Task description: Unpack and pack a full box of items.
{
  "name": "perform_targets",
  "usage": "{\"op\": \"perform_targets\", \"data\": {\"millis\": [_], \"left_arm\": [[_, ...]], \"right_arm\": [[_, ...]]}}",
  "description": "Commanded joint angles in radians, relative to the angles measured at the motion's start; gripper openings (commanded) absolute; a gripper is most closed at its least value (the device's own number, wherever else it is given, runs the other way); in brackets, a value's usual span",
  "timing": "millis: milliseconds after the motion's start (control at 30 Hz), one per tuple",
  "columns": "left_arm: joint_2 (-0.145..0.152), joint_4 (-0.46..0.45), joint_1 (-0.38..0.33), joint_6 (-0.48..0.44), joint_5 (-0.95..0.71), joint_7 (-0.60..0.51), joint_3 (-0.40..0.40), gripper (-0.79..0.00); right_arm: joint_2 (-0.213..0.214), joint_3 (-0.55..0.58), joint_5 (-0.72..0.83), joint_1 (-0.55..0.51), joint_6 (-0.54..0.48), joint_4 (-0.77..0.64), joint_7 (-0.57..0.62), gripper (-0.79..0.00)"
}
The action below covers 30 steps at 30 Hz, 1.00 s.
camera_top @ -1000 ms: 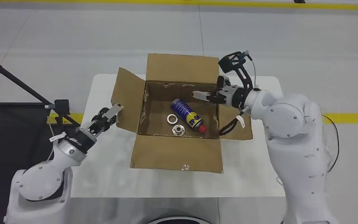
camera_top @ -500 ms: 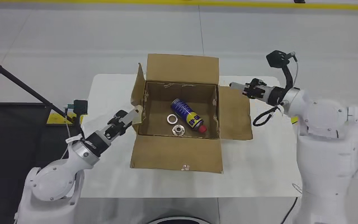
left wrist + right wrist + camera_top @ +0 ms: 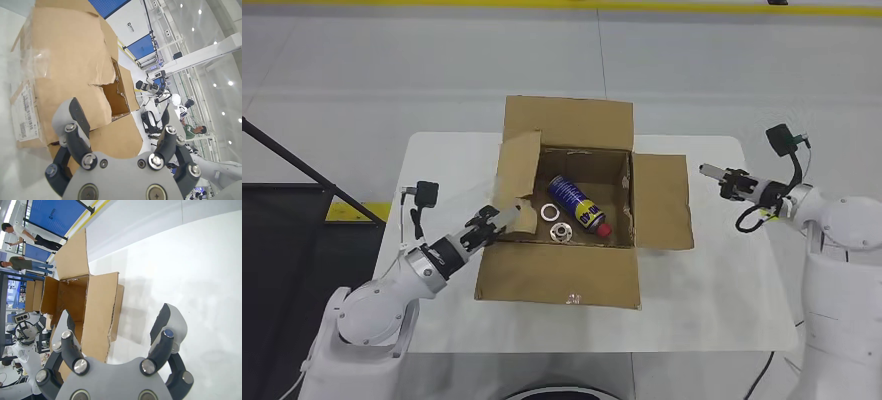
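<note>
Sitting mid-table, the cardboard box [image 3: 557, 272] had its left flap [image 3: 518, 178] tilted inward, just right of the left gripper [image 3: 500, 215] (fingers spread, nothing clamped); the right gripper [image 3: 706, 170], wide and empty, hung well right. The spray can [image 3: 577, 203] lay diagonally inside.

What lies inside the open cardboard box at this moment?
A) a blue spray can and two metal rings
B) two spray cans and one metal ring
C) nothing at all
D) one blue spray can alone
A: the top view shows a blue spray can lying on the floor of the cardboard box, with a flat metal ring and a thicker metal ring beside it.
</note>
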Motion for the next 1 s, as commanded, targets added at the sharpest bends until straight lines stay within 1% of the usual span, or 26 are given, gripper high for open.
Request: {"op": "perform_targets", "data": {"millis": [0,100,200,300,367,433,633,967], "left_arm": [[0.001,0.017,-0.010,0.004,0.000,0.004,0.012,0.000],[0.002,0.032,-0.018,0.009,0.002,0.015,0.023,0.000],[0.004,0.041,-0.022,0.014,0.001,0.028,0.030,0.000],[0.006,0.047,-0.022,0.018,0.000,0.038,0.032,0.000],[0.007,0.051,-0.021,0.020,-0.002,0.042,0.033,0.000],[0.009,0.053,-0.022,0.020,-0.004,0.046,0.034,0.000],[0.013,0.059,-0.023,0.025,-0.009,0.059,0.039,0.000],[0.019,0.063,-0.021,0.027,-0.016,0.068,0.047,0.000]], "right_arm": [[0.004,-0.012,0.023,0.006,-0.017,0.028,0.018,0.000],[0.008,-0.036,0.021,0.016,-0.026,0.064,0.026,0.000],[0.010,-0.068,0.063,0.034,-0.049,0.103,0.054,0.000],[0.011,-0.093,0.156,0.054,-0.109,0.132,0.103,0.000],[0.012,-0.111,0.192,0.063,-0.145,0.140,0.125,0.000],[0.014,-0.136,0.202,0.071,-0.165,0.141,0.136,0.000],[0.018,-0.174,0.326,0.093,-0.206,0.126,0.173,0.000],[0.022,-0.225,0.529,0.111,-0.230,0.067,0.180,0.000]]}}
